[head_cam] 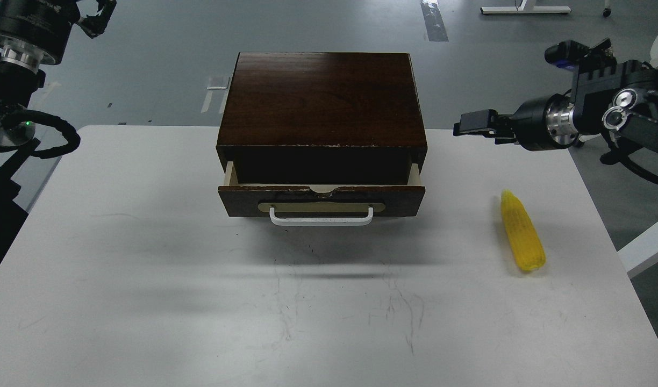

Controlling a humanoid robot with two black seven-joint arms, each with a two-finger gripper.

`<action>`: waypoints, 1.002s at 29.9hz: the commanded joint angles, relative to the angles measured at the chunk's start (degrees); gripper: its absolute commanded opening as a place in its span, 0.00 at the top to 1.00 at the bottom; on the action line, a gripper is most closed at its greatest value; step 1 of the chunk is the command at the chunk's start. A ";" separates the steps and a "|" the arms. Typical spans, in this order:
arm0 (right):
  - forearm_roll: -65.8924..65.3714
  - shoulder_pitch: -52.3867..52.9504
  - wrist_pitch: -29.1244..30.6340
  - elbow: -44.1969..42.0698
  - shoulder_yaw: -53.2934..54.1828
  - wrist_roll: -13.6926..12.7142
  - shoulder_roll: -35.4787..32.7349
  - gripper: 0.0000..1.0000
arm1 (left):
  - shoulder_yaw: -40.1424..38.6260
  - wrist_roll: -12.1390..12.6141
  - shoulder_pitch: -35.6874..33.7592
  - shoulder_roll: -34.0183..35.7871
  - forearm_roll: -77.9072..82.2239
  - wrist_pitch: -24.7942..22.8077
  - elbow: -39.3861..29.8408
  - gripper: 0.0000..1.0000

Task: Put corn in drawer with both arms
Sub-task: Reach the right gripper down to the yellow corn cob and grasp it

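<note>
The yellow corn [522, 232] lies on the white table [146, 242] at the right, pointed end away from me. The dark brown box [321, 97] stands at the table's back middle. Its drawer [321, 200], with a white bar handle [321, 217], is pulled partly out, and its inside is dark. My right gripper [470, 125] points left, in the air above the table's back right, beyond the corn and right of the box. It holds nothing, and I cannot tell its fingers apart. My left gripper [95, 15] is at the top left corner, small, dark and away from the box.
The table's right edge runs close past the corn. White chair legs on castors [603, 129] and a white frame [646, 247] stand on the grey floor to the right. A looping black cable [49, 137] hangs from my left arm over the table's back left corner.
</note>
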 commanded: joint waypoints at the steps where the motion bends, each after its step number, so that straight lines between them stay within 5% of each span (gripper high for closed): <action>1: -1.86 -0.07 -0.02 -0.10 -4.08 -0.10 0.15 0.00 | -0.58 0.02 0.52 0.39 -0.12 0.00 -0.03 0.02; 23: -8.02 -12.46 -0.02 -6.34 -7.17 0.43 1.73 0.11 | 0.13 0.02 1.93 1.97 0.59 0.00 -0.38 0.02; 26: -8.19 -13.33 -0.02 -6.43 -7.26 0.43 1.82 0.22 | 0.13 0.02 1.93 1.88 0.59 0.00 -0.47 0.02; 30: -8.19 -13.69 -0.02 -6.95 -7.17 0.43 1.82 0.53 | 0.13 0.02 2.10 1.88 0.59 0.00 -0.47 0.02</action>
